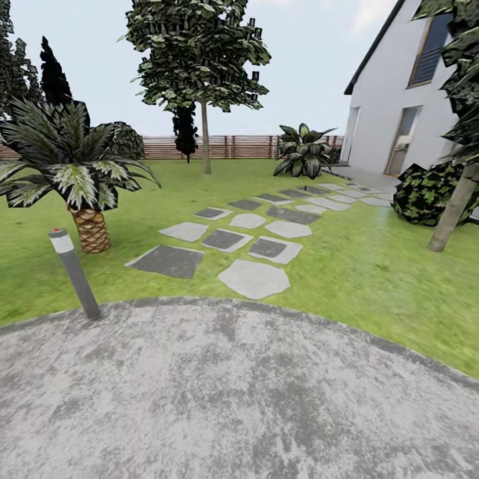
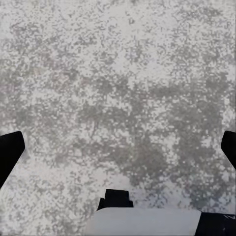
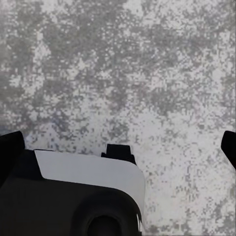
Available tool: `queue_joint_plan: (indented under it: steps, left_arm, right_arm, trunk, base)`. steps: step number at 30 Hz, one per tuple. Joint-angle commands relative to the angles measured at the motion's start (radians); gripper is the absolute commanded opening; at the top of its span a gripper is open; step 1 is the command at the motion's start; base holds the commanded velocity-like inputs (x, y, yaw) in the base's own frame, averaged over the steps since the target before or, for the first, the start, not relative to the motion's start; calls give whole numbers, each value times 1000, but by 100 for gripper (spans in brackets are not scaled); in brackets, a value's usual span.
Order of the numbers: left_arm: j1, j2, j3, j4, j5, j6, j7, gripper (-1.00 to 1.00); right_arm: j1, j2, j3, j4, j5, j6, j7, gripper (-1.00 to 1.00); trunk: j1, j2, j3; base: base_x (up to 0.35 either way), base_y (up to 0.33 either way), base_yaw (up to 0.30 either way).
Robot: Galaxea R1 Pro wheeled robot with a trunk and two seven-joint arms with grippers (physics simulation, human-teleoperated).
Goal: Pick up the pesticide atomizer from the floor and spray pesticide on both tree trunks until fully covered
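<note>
Two trees stand on the lawn (image 1: 359, 266) in the head view. One tree trunk (image 1: 205, 136) rises thin and straight at the back centre, before the slat fence (image 1: 233, 147). The other tree trunk (image 1: 454, 209) leans at the right edge, near the house. The pesticide atomizer is out of view. In the left wrist view my left gripper (image 2: 118, 150) hangs open over grey paving, its dark fingertips (image 2: 10, 152) far apart. My right gripper (image 3: 118, 147) is open the same way over the paving, with nothing between its fingers (image 3: 10, 150).
I stand on a round grey patio (image 1: 233, 399). A grey bollard lamp (image 1: 74, 271) with a red top stands at its left rim. A palm-like plant (image 1: 73, 166) grows at left, stepping stones (image 1: 253, 278) lead to the white house (image 1: 399, 113), and a dark bush (image 1: 426, 193) sits at right.
</note>
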Motion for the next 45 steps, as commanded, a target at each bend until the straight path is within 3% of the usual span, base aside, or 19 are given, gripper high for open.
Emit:
queue_joint_plan:
  steps: [1, 10, 18, 25, 45]
  left_arm:
    - [0, 0, 0, 2, 0, -2, 0, 100]
    - [0, -1, -2, 28, -1, -13, -1, 100]
    - [0, -1, -6, 38, -17, -77, -1, 100]
    - [0, -3, -8, 39, -33, -82, -1, 100]
    - [0, -5, -8, 39, -35, -83, -1, 100]
  right_arm:
    - [0, 0, 0, 1, 0, 0, 0, 100]
    - [0, 3, 0, 31, -2, 1, 0, 100]
    - [0, 7, 2, 87, -3, 0, 0, 100]
    - [0, 4, 1, 85, -2, 0, 0, 100]
    - [0, 2, -3, 86, -4, -1, -2, 100]
  trunk:
    - [0, 0, 0]
    - [0, 0, 0]
    - [0, 0, 0]
    - [0, 0, 0]
    - [0, 0, 0]
  base:
    - [331, 164, 0]
    - [328, 164, 0]
    - [310, 164, 0]
    - [308, 158, 0]
    - [333, 120, 0]
